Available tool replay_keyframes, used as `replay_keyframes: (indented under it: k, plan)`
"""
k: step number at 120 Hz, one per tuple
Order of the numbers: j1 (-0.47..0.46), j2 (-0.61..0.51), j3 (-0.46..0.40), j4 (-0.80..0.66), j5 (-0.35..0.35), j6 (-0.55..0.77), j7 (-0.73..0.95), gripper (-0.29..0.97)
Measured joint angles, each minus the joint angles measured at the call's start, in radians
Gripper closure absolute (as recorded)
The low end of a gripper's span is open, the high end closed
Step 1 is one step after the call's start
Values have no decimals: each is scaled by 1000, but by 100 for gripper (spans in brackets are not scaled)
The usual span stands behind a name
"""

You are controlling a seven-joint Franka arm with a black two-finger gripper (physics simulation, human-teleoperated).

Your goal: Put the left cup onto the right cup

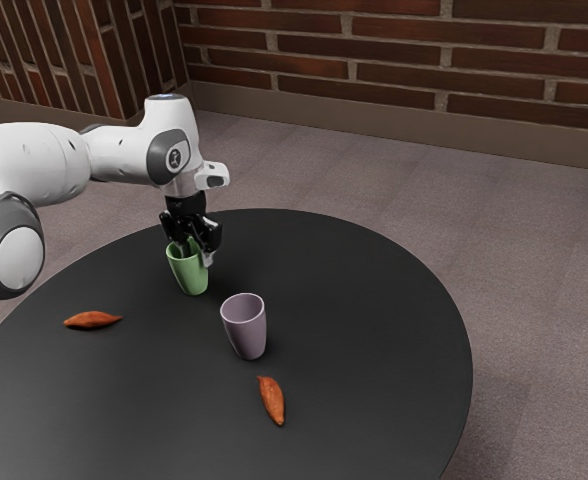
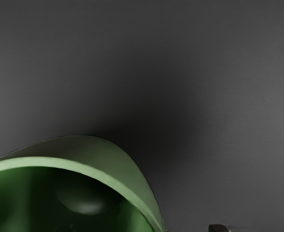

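The green cup (image 1: pixel 188 272) stands upright on the round black table (image 1: pixel 374 300), to the exterior view's left of the purple cup (image 1: pixel 244 325). My gripper (image 1: pixel 193 246) is down at the green cup's rim, open. One finger reaches inside the cup and the other stands outside its wall, toward the purple cup. In the wrist view the green cup's rim and hollow (image 2: pixel 84 169) lie right under my hand, and one fingertip (image 2: pixel 219 227) shows a gap away from the cup's outer wall. The purple cup stands upright and untouched, a short way in front of the green one.
Two orange-brown sweet potatoes lie on the table: one (image 1: pixel 93 320) near its left edge in the exterior view, the other (image 1: pixel 271 400) in front of the purple cup. A brick wall runs behind the table, over grey carpet.
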Motion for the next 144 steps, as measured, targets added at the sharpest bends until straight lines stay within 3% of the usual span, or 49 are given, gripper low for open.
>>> replay_keyframes:
  k: [59,101,144]
  plan:
    - [0,-1,1,0,-2,-6,20,73]
    - [-20,-48,2,-1,7,-38,21,78]
    - [-141,-200,11,-36,46,-128,7,79]
